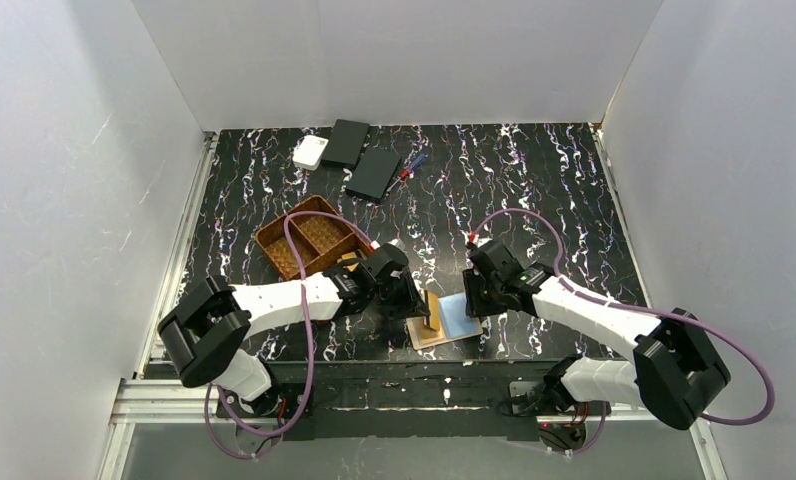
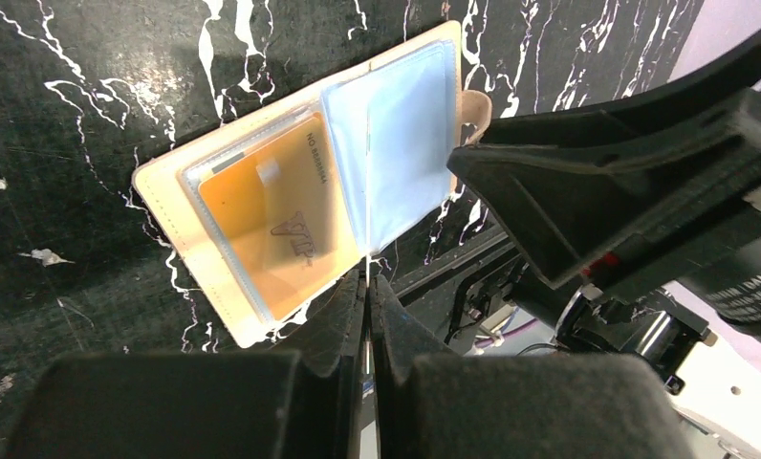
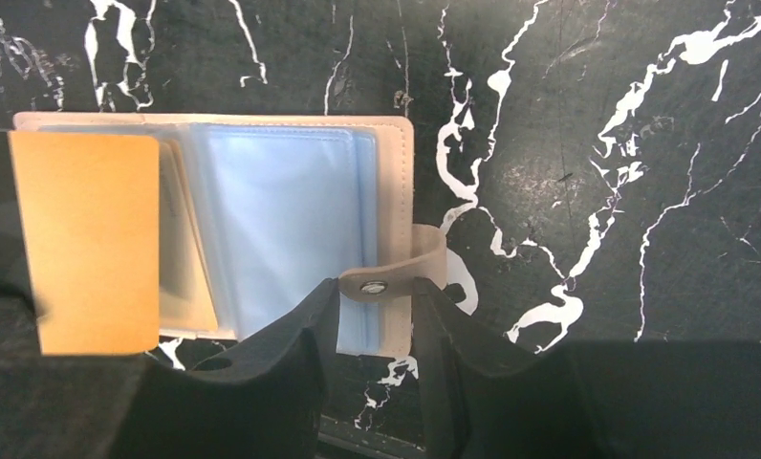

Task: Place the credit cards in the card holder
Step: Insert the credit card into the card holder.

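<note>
The tan card holder (image 1: pixel 452 322) lies open near the table's front edge. In the left wrist view (image 2: pixel 166 206) one orange card (image 2: pixel 271 225) sits in its left clear pocket, and its right pockets look bluish. My left gripper (image 2: pixel 368 282) is shut on an orange credit card, seen edge-on between the fingers. The right wrist view shows this card (image 3: pixel 85 239) upright over the holder's left half. My right gripper (image 3: pixel 377 292) closes on the holder's clasp tab (image 3: pixel 391 279) at its right edge. In the top view the left gripper (image 1: pixel 426 318) and right gripper (image 1: pixel 471 305) flank the holder.
A brown woven divided tray (image 1: pixel 309 238) stands just behind my left arm. A white square box (image 1: pixel 310 152), two flat black boxes (image 1: pixel 345 143) (image 1: pixel 374 173) and pens (image 1: pixel 411 165) lie at the back. The table's metal front rail (image 1: pixel 424 385) is close below the holder.
</note>
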`<state>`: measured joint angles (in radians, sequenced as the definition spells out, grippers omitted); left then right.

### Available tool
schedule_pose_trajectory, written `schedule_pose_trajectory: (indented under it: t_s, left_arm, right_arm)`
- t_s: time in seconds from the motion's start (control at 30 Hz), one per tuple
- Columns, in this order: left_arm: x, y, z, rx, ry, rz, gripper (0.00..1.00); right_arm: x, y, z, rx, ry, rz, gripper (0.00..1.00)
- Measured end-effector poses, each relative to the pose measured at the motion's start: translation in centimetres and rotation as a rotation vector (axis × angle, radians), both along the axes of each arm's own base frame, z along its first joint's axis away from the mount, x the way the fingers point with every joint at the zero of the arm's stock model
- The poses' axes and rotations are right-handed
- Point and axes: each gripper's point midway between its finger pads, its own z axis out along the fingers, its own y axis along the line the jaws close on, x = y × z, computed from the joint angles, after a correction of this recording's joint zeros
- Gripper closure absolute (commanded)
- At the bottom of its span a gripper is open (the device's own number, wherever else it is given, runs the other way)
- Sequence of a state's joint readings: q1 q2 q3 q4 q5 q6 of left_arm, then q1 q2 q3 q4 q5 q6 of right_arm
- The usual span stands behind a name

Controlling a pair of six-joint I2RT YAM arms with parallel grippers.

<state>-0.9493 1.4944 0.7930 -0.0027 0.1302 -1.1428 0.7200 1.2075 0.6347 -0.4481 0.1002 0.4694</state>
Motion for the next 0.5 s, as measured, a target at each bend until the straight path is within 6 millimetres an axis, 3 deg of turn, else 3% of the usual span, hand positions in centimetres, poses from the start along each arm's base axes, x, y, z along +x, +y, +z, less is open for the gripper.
schedule_pose_trajectory:
  t_s: [0.17,0.4,0.5]
  left_arm:
    - [0.0,-0.1,-0.1,-0.018,0.006,0.015,1.0]
    - [-0.3,0.1,-0.7,-0.02,0.018,0.017,1.0]
    - [-0.6,0.2,-0.9,-0.017,0.02,0.001,1.0]
  right_arm:
    - [0.2,0.1,-1.1,0.005,0.006,-0.032,0.7]
    - [0.3,0.3,-1.5,0.061,-0.007,-0.113,0.94]
    - [0.2,0.4,-1.5,0.111,-0.023,-0.17,0.97]
